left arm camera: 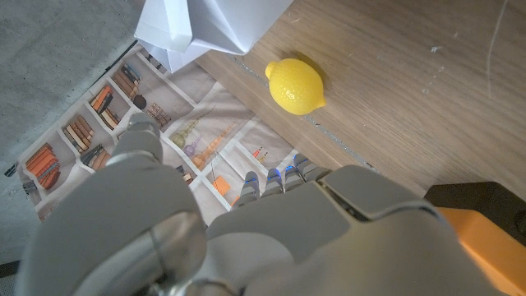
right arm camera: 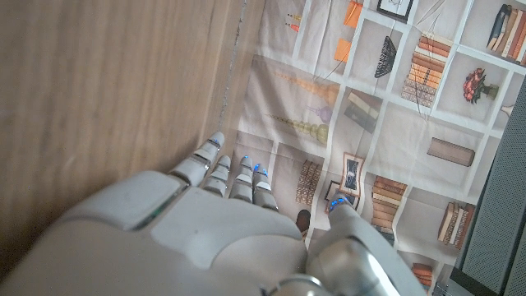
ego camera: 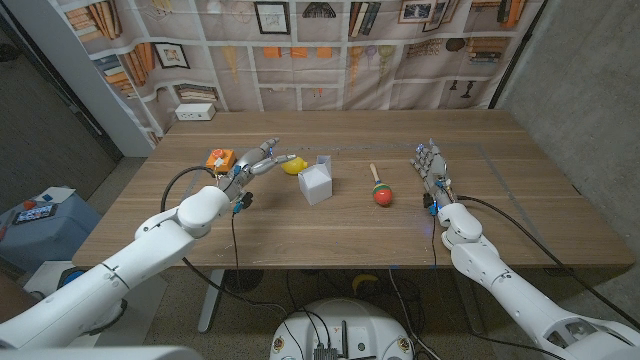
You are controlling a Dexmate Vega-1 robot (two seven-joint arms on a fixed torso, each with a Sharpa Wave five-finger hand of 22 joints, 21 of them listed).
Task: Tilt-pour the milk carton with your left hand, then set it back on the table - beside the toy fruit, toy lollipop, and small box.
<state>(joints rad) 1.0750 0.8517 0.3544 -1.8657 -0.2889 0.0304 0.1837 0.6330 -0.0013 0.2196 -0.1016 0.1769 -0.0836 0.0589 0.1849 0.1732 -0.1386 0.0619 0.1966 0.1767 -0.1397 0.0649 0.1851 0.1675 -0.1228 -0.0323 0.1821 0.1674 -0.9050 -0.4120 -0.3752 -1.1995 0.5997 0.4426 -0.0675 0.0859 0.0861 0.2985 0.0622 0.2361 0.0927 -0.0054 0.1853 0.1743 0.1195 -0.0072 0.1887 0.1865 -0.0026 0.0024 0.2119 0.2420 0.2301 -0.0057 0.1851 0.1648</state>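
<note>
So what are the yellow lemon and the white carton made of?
The lemon looks like smooth plastic: even bright yellow with a soft shine, too uniform for real fruit. The white carton looks like matte paperboard, judging by its flat faces and sharp folded edges, though thin plastic is possible. Both stand on a table of grainy wood.

Left hand [ego camera: 256, 162] raised off table, fingers apart, holding nothing. Right hand [ego camera: 431, 167] over table's right-centre, fingers extended, empty.
</note>
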